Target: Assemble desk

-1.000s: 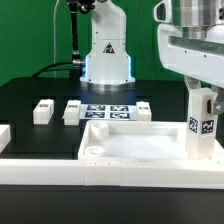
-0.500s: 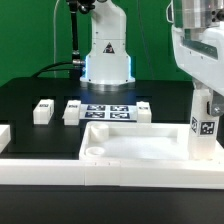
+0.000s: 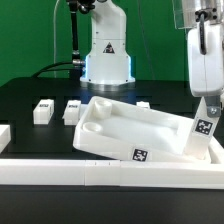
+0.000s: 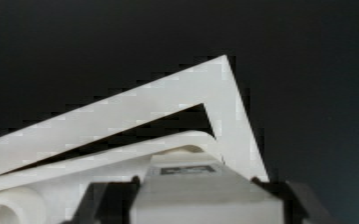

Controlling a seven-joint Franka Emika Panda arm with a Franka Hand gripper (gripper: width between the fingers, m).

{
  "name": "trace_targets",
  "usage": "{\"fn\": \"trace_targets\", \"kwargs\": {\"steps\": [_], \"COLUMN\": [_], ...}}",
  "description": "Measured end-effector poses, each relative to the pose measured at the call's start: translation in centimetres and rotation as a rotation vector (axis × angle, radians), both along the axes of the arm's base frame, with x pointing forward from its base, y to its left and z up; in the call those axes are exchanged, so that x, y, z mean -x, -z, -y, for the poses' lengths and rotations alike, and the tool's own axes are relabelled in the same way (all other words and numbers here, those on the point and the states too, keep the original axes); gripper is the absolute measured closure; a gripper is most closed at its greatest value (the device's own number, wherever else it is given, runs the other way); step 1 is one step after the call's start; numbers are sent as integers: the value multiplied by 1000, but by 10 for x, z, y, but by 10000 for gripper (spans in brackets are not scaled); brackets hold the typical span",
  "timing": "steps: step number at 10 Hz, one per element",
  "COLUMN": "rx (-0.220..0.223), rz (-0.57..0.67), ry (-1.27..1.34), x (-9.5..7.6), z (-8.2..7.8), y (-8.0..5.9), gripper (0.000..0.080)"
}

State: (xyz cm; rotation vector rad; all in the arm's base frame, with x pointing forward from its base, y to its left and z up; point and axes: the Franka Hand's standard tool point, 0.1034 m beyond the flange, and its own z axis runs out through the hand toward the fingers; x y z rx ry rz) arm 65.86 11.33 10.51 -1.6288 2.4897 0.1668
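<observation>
The white desk top (image 3: 125,128) is tilted, its end at the exterior view's left raised off the table, and a tag shows on its front edge. A white square leg (image 3: 205,125) with a tag stands in its right corner. My gripper (image 3: 206,92) is shut on that leg from above. In the wrist view the dark fingers (image 4: 115,200) clamp the white leg (image 4: 194,195), and the desk top's corner (image 4: 179,115) slants below. Three loose legs lie at the back: one (image 3: 42,110), a second (image 3: 73,108) and a third (image 3: 143,104).
A long low white border bar (image 3: 110,176) runs along the front, with another piece (image 3: 4,136) at the exterior view's left. The robot base (image 3: 107,55) stands at the back. The marker board is hidden behind the tilted top.
The desk top lay flat before. Now its left end has risen, the leg still in my gripper, and the top is tilted and shifted left, covering the marker board.
</observation>
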Motion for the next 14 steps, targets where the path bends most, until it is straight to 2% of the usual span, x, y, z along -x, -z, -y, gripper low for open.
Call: {"fn": "trace_targets", "kwargs": {"steps": [3, 4, 5, 6, 7, 8, 9, 10, 14], "rx": [0, 1, 1, 1, 0, -8, -20, -27, -24], "rz": [4, 4, 5, 5, 7, 29, 63, 77, 76], "ry": [-27, -31, -35, -37, -41, -68, -96, -99, -108], "x": [1, 1, 1, 1, 1, -2, -2, -2, -1], "z": [-2, -2, -2, -2, -5, -13, -15, -13, -13], "y": [1, 1, 2, 2, 0, -18, -42, -53, -50], "gripper": [487, 305, 196, 196, 159, 159, 151, 151, 150]}}
